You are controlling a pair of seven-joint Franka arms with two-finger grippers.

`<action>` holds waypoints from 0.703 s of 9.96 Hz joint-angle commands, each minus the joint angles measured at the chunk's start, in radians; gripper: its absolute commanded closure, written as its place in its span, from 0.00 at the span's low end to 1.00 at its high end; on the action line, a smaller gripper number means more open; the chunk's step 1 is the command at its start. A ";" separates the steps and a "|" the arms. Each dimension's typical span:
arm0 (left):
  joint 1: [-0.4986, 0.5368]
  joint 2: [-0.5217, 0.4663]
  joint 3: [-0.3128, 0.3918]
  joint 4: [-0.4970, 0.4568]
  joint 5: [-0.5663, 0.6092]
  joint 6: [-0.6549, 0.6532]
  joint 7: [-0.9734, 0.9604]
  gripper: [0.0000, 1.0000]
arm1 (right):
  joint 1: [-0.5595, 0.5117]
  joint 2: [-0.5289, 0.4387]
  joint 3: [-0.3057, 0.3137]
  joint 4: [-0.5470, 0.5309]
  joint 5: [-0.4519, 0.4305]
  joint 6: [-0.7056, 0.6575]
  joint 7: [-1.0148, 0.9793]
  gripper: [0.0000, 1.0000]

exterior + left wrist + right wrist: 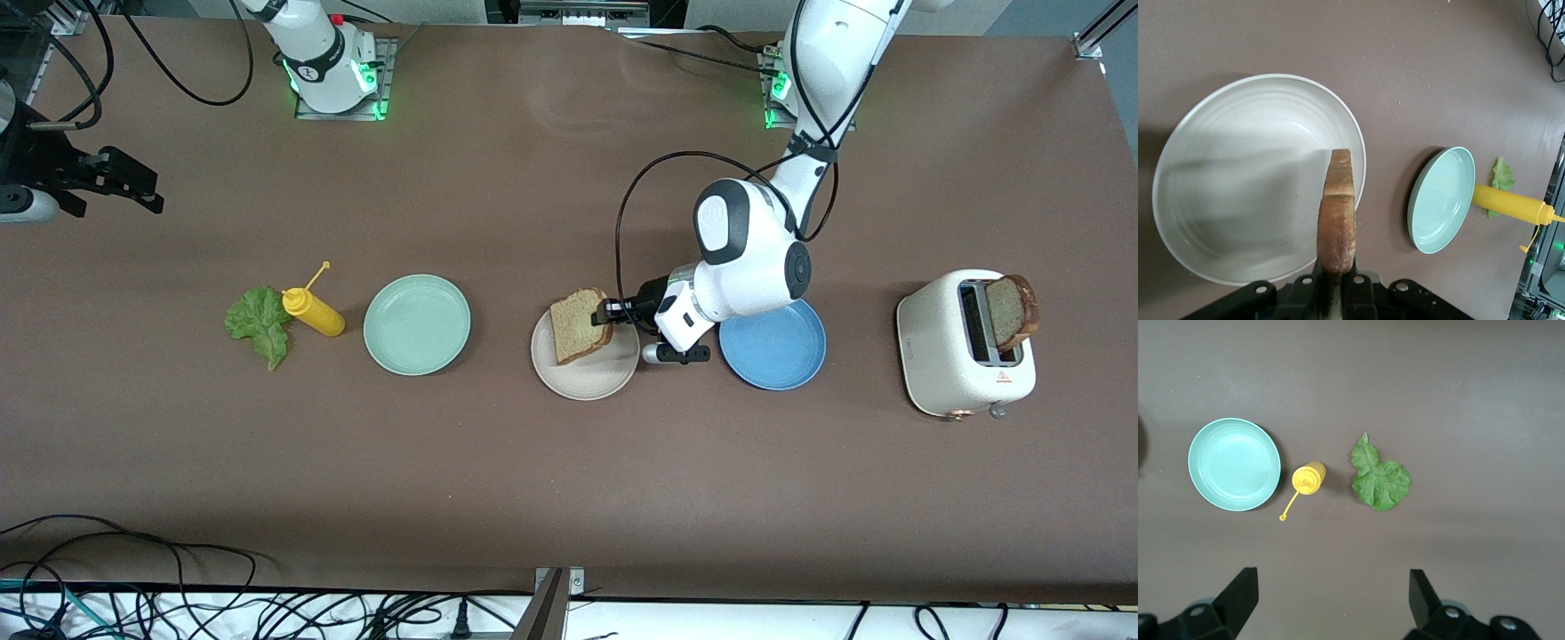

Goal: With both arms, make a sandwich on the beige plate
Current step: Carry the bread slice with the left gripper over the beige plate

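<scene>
The brown table [569,480] filled the front frame. From the top right of that frame the left arm [756,258] reached down toward the centre, while the right arm [311,53] waited, its base at the top left. A white toaster [956,356] stood at the right of the frame with one bread slice [1013,311] sticking up from its slot. In a row across the middle lay the blue plate [782,356], the beige plate [582,373] and the mint-green plate [416,324]. The left gripper [609,313] was clenched on a second slice of bread [580,324], holding it on edge over the beige plate. The right gripper [120,187] hung at the far left edge of the frame, its fingers [1238,597] spread wide and grasping nothing. Left of the mint-green plate stood a yellow squeeze bottle [313,311], with the lettuce leaf [258,322] just beside it.
</scene>
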 commanded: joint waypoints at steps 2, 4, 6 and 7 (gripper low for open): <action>-0.034 0.033 0.013 0.022 -0.041 0.034 -0.003 1.00 | -0.001 0.002 -0.001 0.009 -0.002 -0.011 0.012 0.00; -0.048 0.039 0.014 0.021 -0.040 0.038 -0.003 1.00 | -0.001 0.016 -0.001 0.012 -0.013 -0.001 0.006 0.00; -0.050 0.052 0.013 0.023 -0.035 0.078 -0.003 1.00 | -0.001 0.036 0.003 0.024 -0.019 -0.013 -0.008 0.00; -0.047 0.055 0.014 0.023 -0.029 0.078 0.003 0.76 | -0.001 0.037 0.003 0.018 -0.017 -0.014 0.001 0.00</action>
